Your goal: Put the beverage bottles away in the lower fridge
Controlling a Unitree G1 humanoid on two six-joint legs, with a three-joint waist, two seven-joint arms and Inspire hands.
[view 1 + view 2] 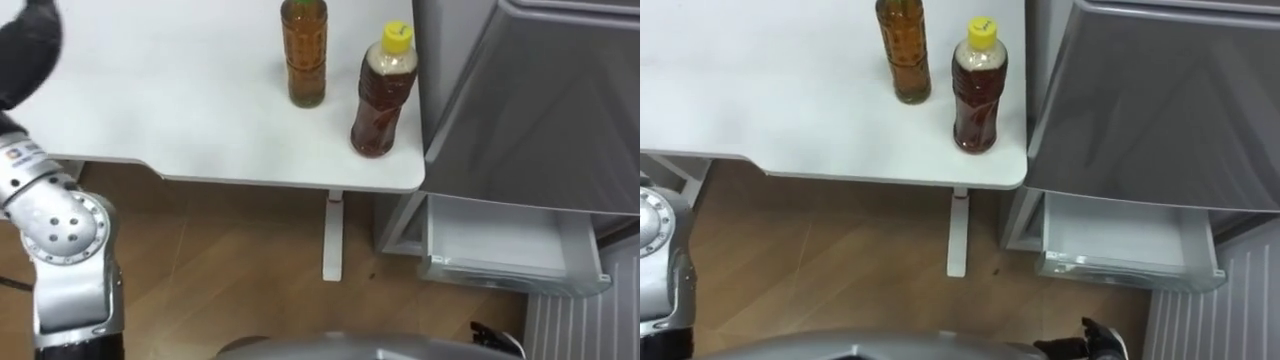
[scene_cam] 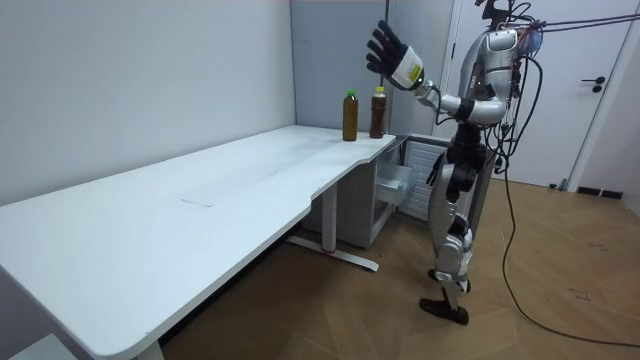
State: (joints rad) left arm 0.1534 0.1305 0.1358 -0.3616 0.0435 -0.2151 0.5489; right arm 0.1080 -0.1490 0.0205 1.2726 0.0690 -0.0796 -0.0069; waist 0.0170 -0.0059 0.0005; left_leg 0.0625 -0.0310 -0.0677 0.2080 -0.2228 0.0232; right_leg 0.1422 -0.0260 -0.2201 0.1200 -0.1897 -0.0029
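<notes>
White laminate desk (image 1: 200, 120). At its corner, 12 to 1 o'clock, stand a slim amber bottle (image 1: 304, 55) and a squat yellow-capped bottle (image 1: 382, 95). Likely full, hefty, slick plastic, stiff enough; wrap mid-body, not the cap. Open fridge drawer (image 1: 510, 272) at 4 o'clock. Left hand (image 2: 384, 50) raised at 10, fingers spread wide, empty.

Nothing really readable here tbh. The yellow-capped bottle (image 1: 382, 95) and the taller bottle (image 1: 303, 55) on the tabletop (image 1: 180, 90) both lack wrap labels. There's a pale tag at the wrist of the left hand (image 2: 385, 50), and its marks are too tiny to read.
</notes>
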